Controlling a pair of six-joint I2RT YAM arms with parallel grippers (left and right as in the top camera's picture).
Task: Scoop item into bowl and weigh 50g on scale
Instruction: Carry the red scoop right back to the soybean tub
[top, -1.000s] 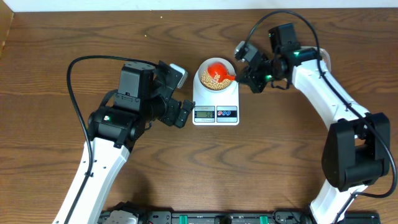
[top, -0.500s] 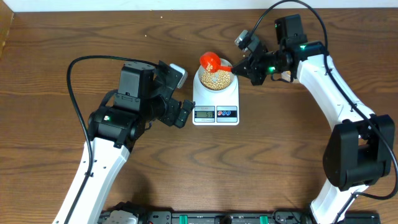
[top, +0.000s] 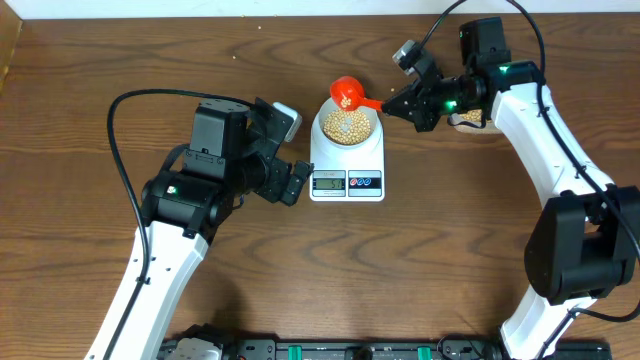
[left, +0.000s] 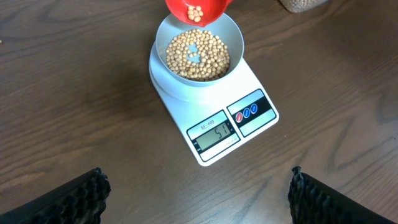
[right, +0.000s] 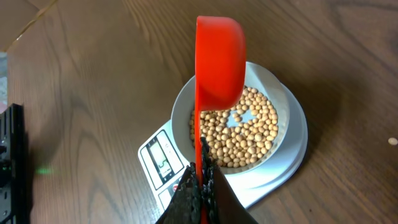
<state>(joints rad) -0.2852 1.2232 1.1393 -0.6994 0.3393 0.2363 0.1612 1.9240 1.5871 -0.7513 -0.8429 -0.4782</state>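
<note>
At bench (top: 90, 60) centre, the white digital scale (top: 347, 165) sits w/ LCD (left: 214, 135) + buttons facing the robot, so the left wrist cam reads it straight on. The pale bowl (top: 347, 126) is on the scale's top, approx. half full of soybeans (left: 198, 55), w/ a small bare patch mid-pile.

At the scale's far right the right end effector (top: 400, 105) is clenched on the handle of a red scoop (top: 345, 94). The scoop head hangs over the bowl's far rim, rolled on its side in the right wrist view, only a few beans inside. Prob. held that way to trickle singles rather than dump.

Just left of the scale the left end effector (top: 296, 183) is released, fingers wide, nothing between them. My guess: it's parked as a camera stand for the display, not touching so the reading isn't disturbed.

LCD looks like 51, i.e. a hair over target, tho digits are small. Judgement: dosing is basically done. Next prob. means lifting a bean or two out, or pulling the scoop away level. Risk: beans rolling off the tilted scoop into the bowl.

A clear tub (left: 301, 5) of stock beans peeks in at top right of the left wrist view, mostly out of frame.
</note>
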